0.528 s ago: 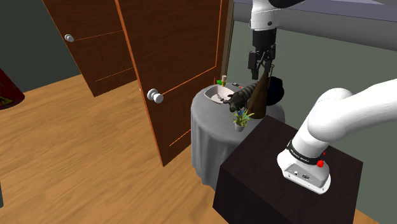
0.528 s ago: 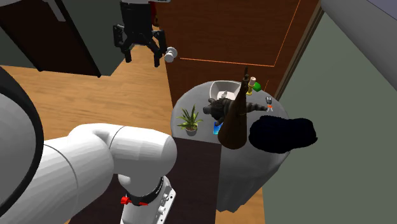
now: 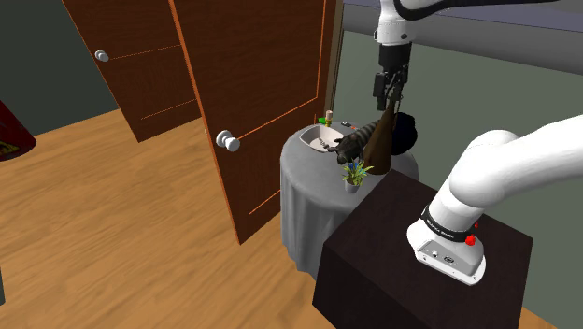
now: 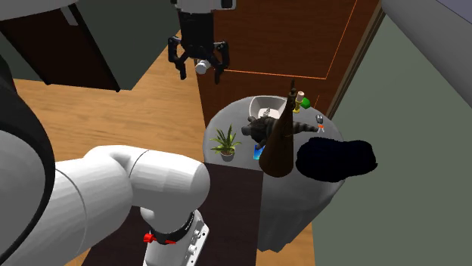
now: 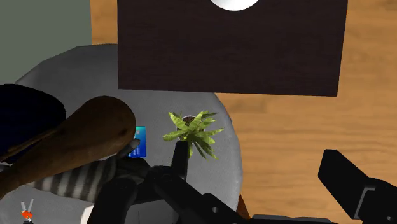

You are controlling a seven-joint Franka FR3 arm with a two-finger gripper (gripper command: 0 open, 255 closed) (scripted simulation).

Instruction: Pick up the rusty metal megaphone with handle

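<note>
- You're on the approach step: the gripper (image 4: 200, 75) hangs high, fingers spread wide with nothing between them.
- The brown, cone-shaped megaphone (image 4: 278, 142) stands on the round grey table (image 4: 227, 119), well below the gripper and off to one side, outside the finger gap.
- Next, I'd judge you must shift across past the potted plant (image 5: 193, 130), then descend onto the cone.

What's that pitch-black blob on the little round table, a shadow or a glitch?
Second exterior view: the black blob beside the brown megaphone is hard-edged and wholly unshaded, unlike a soft shadow. Shoulder view: equally flat black behind the megaphone. Wrist view: same, no glare on it.
</note>
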